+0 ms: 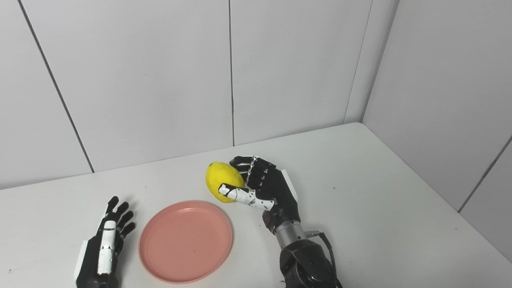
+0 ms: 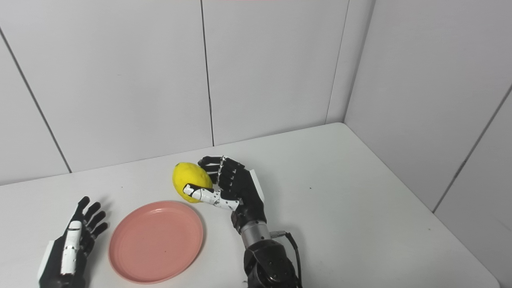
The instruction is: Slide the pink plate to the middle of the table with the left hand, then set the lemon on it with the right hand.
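Note:
The pink plate (image 1: pixel 185 241) lies flat on the white table, near its front edge, left of centre. My right hand (image 1: pixel 262 186) is shut on the yellow lemon (image 1: pixel 223 181), fingers behind it and thumb in front. The lemon is just beyond the plate's far right rim; I cannot tell whether it rests on the table or is lifted. My left hand (image 1: pixel 106 242) is open and empty, lying on the table just left of the plate, fingers apart and pointing away from me. It does not touch the plate.
The white table (image 1: pixel 360 208) stands in a corner of grey panelled walls, which close it at the back and on the right. The table's right edge runs diagonally towards the front right. Nothing else lies on it.

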You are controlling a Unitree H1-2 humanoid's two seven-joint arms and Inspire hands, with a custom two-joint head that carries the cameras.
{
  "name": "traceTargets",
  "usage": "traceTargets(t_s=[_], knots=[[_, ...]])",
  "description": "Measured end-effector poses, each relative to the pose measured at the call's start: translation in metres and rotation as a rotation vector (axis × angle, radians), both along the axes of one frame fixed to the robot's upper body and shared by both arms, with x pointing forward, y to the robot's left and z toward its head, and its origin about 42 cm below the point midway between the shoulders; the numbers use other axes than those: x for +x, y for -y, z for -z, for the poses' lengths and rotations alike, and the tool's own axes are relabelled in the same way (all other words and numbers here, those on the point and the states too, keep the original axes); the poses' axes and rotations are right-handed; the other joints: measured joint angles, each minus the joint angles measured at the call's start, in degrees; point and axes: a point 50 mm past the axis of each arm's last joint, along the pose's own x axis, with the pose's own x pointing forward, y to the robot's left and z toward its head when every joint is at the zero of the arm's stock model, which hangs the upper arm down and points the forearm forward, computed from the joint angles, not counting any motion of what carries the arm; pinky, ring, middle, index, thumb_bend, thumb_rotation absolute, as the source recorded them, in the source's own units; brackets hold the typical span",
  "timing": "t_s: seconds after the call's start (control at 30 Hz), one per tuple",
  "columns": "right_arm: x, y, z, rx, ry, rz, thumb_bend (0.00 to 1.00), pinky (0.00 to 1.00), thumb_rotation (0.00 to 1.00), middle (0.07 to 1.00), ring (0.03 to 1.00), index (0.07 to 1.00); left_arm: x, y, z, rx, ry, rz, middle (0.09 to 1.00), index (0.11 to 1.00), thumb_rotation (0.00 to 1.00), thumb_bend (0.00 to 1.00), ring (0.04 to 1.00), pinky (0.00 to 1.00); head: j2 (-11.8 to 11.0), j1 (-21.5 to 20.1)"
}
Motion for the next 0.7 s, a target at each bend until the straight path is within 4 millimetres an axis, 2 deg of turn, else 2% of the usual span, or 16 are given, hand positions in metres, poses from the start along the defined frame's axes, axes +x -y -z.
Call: traceTargets(t_s=[0.07,0.1,0.13,0.2,0.27,0.33,0.4,0.5,0.57,0.6,0.7], knots=[[-0.002,0.000,0.001,0.009,-0.006,-0.008,0.52,0.60,0.00,0.446,0.480,0.514,-0.001,0.001,0.002,-0.001,-0.004,0.002,0.955,0.955,1.00,0.52,0.941,0.91,0.0,0.0],[-0.003,0.001,0.001,0.016,-0.010,-0.012,0.52,0.56,0.00,0.449,0.471,0.518,-0.002,0.002,0.002,-0.001,-0.004,0.005,0.953,0.955,1.00,0.52,0.937,0.90,0.0,2.9],[-0.004,0.001,0.001,0.031,-0.015,-0.024,0.52,0.53,0.00,0.452,0.463,0.520,-0.002,0.003,0.002,0.003,-0.001,0.008,0.950,0.952,1.00,0.52,0.931,0.90,0.7,2.9],[-0.005,0.001,-0.001,0.052,-0.024,-0.055,0.52,0.51,0.00,0.455,0.455,0.523,-0.003,0.005,0.001,0.021,0.012,0.011,0.945,0.947,1.00,0.51,0.925,0.89,1.3,5.8],[-0.007,0.000,-0.001,0.071,-0.038,-0.079,0.52,0.51,0.00,0.453,0.450,0.527,-0.004,0.009,0.000,0.027,0.021,0.019,0.947,0.947,1.00,0.52,0.929,0.90,1.3,5.8],[-0.009,0.002,-0.001,0.084,-0.054,-0.101,0.52,0.52,0.00,0.452,0.446,0.529,-0.005,0.015,-0.001,0.028,0.026,0.026,0.952,0.950,1.00,0.53,0.933,0.90,2.1,9.8],[-0.011,0.002,-0.001,0.088,-0.055,-0.115,0.52,0.51,0.00,0.452,0.444,0.528,-0.008,0.021,-0.002,0.023,0.031,0.031,0.952,0.951,1.00,0.54,0.931,0.90,2.1,9.8],[-0.011,0.004,-0.002,0.063,-0.051,-0.109,0.52,0.51,0.00,0.454,0.446,0.524,-0.011,0.027,-0.002,0.035,0.034,0.026,0.949,0.946,1.00,0.55,0.925,0.89,3.1,14.8],[-0.012,0.006,-0.003,0.040,-0.047,-0.103,0.52,0.51,0.00,0.454,0.447,0.523,-0.012,0.029,-0.003,0.043,0.038,0.024,0.947,0.943,1.00,0.55,0.923,0.89,3.1,14.9],[-0.012,0.006,-0.004,0.029,-0.045,-0.099,0.52,0.55,0.00,0.451,0.455,0.523,-0.012,0.030,-0.003,0.047,0.039,0.023,0.939,0.934,1.00,0.54,0.916,0.88,3.3,17.6],[-0.012,0.008,-0.003,-0.010,-0.044,-0.104,0.52,0.55,0.00,0.454,0.461,0.519,-0.012,0.035,-0.005,0.072,0.038,0.000,0.934,0.925,1.00,0.54,0.914,0.88,3.6,19.5]])
